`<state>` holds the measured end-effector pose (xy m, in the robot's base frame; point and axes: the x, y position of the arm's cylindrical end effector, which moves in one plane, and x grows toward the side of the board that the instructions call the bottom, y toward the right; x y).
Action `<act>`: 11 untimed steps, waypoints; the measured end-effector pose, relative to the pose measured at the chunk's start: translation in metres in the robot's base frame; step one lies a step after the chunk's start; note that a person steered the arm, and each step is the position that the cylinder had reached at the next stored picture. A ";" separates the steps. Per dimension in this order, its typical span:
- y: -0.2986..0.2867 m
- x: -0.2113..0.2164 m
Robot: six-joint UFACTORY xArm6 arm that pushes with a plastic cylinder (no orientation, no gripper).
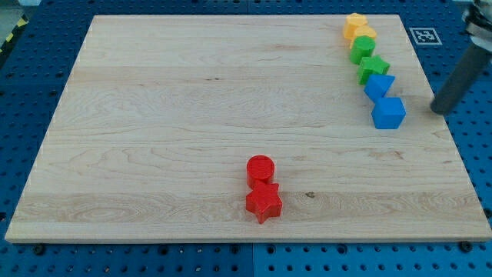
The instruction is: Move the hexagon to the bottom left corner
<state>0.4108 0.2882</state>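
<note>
Two yellow blocks sit at the board's top right. The upper one (354, 22) looks like the hexagon, and the lower one (363, 35) touches it; its shape is unclear. My tip (440, 111) rests on the board near the right edge. It is a short way right of the blue cube (389, 113), not touching it, and well below the yellow blocks.
A column runs down from the yellow blocks: a green round block (363, 49), a green star (373, 68), a blue block (379, 85), then the blue cube. A red cylinder (260, 168) and a red star (264, 203) sit together at bottom centre. A marker tag (422, 35) is at top right.
</note>
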 end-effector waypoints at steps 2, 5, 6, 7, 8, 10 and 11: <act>-0.055 -0.116; -0.075 -0.161; -0.034 -0.162; -0.042 -0.178; -0.095 -0.201; -0.103 -0.210; -0.119 -0.210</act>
<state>0.2008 0.1687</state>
